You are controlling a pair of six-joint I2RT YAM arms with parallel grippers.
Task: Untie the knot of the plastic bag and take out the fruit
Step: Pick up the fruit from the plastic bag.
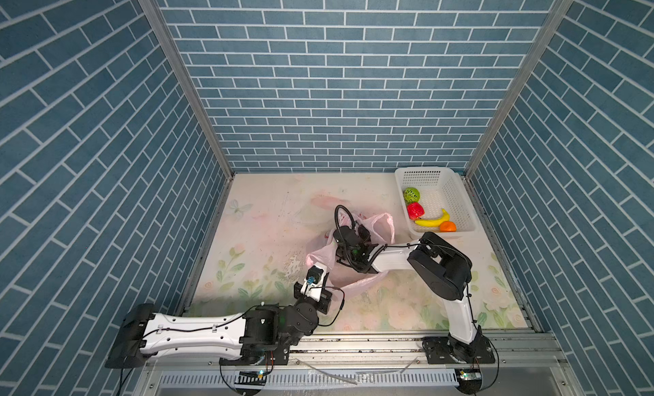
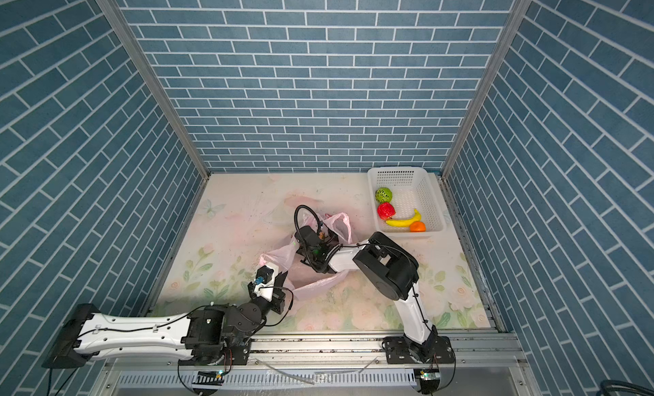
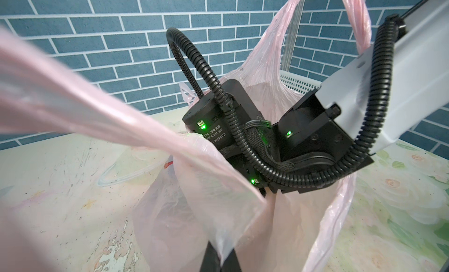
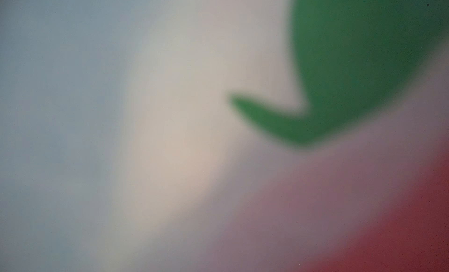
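Left jaws are clamping shut on plastic bag (image 3: 184, 210) edge, stretching it open. Right jaws are sitting inside bag; opening impossible to tell. 4 fruit (image 1: 430, 221) are lying in white basket (image 1: 446, 196) beyond right jaws.

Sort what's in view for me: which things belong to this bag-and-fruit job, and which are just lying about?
Job: plastic bag, pinched by the left gripper; right arm reaching into it; green fruit, red fruit, banana and orange already in the white basket.
Lying about: clear strip on the front rail; floral table cover.
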